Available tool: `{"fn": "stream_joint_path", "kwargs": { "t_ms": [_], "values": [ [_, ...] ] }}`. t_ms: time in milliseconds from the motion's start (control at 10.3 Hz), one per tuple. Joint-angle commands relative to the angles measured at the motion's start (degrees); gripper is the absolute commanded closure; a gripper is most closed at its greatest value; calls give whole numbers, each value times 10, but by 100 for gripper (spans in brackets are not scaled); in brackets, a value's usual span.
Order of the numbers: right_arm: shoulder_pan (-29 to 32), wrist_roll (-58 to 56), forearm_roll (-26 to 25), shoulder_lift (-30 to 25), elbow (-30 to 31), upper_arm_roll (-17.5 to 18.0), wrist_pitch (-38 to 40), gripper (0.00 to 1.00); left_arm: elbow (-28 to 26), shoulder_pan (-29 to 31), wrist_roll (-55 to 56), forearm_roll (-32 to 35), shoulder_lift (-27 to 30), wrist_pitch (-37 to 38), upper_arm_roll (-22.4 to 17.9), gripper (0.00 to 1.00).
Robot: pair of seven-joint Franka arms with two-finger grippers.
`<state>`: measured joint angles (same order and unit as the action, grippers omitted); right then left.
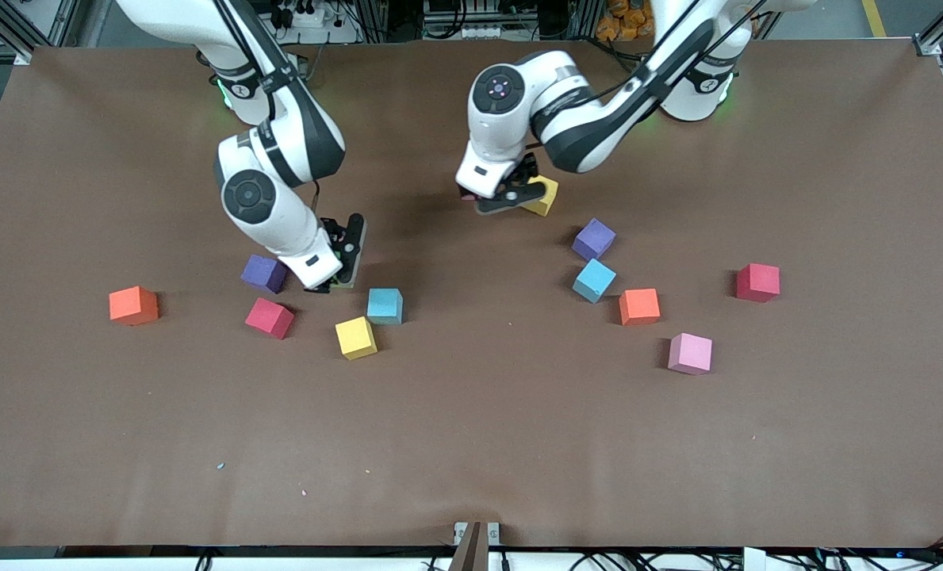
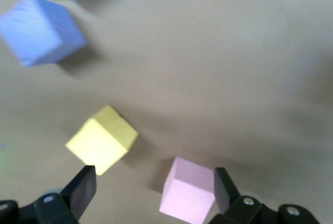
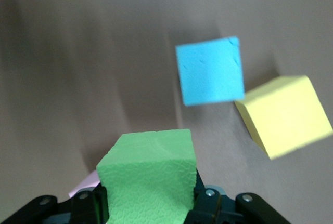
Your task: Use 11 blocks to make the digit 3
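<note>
My right gripper (image 1: pixel 347 258) is shut on a green block (image 3: pixel 148 174), high over the table between a purple block (image 1: pixel 264 273) and a light blue block (image 1: pixel 385 305). The green block fills the space between its jaws (image 3: pixel 148 200). My left gripper (image 1: pixel 504 198) is open and high over the table. In the left wrist view (image 2: pixel 153 187) a pink block (image 2: pixel 188 192) lies between its jaws, close to one finger (image 2: pixel 223 185). A yellow block (image 2: pixel 101 140) lies just off the other finger (image 2: pixel 83 188). It also shows in the front view (image 1: pixel 541 196).
Loose blocks near the right arm's end are orange (image 1: pixel 133 305), red (image 1: pixel 270 317) and yellow (image 1: pixel 356 338). Toward the left arm's end lie purple (image 1: pixel 594 239), light blue (image 1: pixel 595 280), orange (image 1: pixel 639 306), red (image 1: pixel 757 282) and pink (image 1: pixel 690 353).
</note>
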<state>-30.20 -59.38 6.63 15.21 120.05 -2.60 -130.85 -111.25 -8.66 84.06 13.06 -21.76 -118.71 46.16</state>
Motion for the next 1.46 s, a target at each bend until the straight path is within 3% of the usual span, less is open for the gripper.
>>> {"fn": "stream_joint_path", "kwargs": {
  "t_ms": [0,194,680,971,1359],
  "values": [
    [-44,-3,-9,-19,13,1,5,100,-67,45,82,-16,43,10,13,0],
    [-87,2,-12,-19,17,1,4,100,-102,70,134,-29,44,-3,17,0],
    [-209,110,-13,-25,56,0,4,100,-235,73,255,-37,59,-200,20,0],
    [-267,181,-14,-22,65,0,-5,100,-251,73,285,-37,49,-223,19,0],
    [-297,238,-14,-5,74,1,-48,100,-265,73,295,-37,32,-261,16,0]
  ]
}}
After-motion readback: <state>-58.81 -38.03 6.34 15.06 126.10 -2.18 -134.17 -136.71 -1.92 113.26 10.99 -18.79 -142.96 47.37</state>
